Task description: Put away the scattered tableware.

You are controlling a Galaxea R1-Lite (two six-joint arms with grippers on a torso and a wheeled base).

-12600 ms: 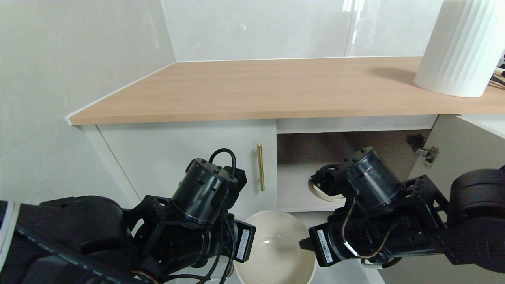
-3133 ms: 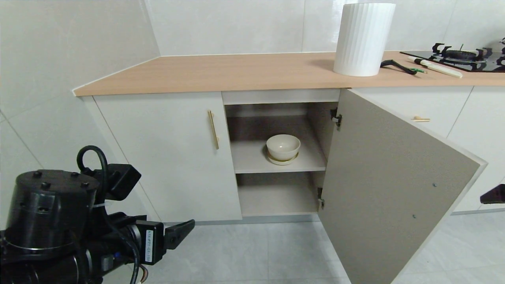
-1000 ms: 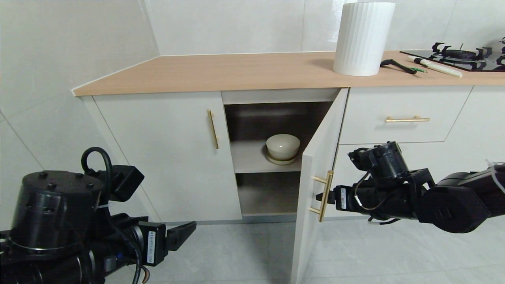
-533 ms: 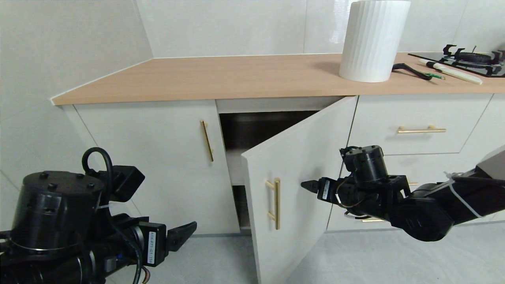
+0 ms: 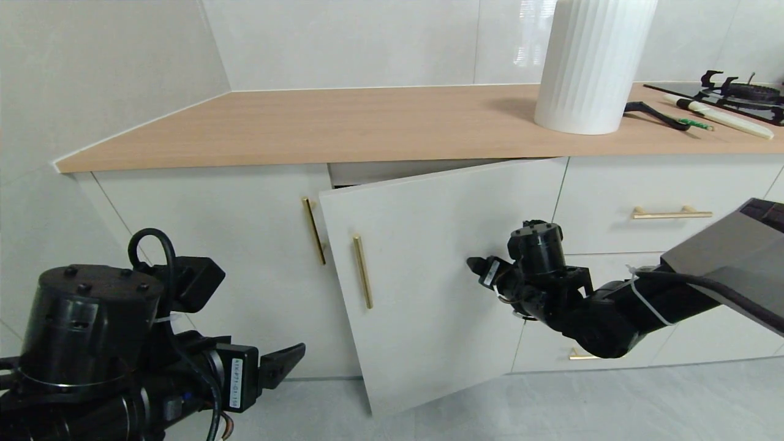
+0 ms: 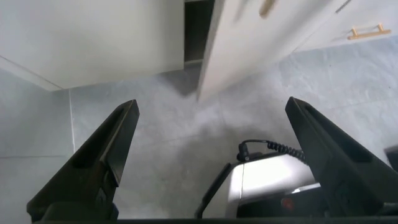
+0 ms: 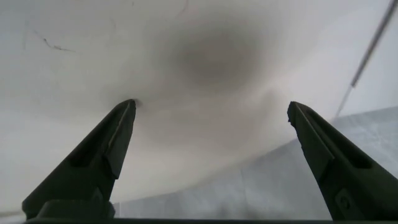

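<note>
The white cabinet door (image 5: 429,275) with its gold handle (image 5: 362,272) stands only slightly ajar, and the shelf behind it is hidden. My right gripper (image 5: 474,264) is open with its tips against the door's outer face, to the right of the handle. In the right wrist view the right gripper (image 7: 211,106) has one fingertip (image 7: 127,107) touching the door (image 7: 205,62), with nothing between the fingers. My left gripper (image 5: 285,361) hangs low at the left, open and empty, over the grey floor (image 6: 155,143).
A tall white ribbed container (image 5: 591,64) stands on the wooden countertop (image 5: 306,128), with a black utensil (image 5: 658,115), a knife (image 5: 723,116) and a stove (image 5: 741,92) to its right. The shut left door has a gold handle (image 5: 313,229). Drawers with handles (image 5: 670,213) lie right.
The door has swung from wide open to almost shut with my right gripper against it, hiding the bowl on the shelf. The head view has shifted. The left arm has moved.
</note>
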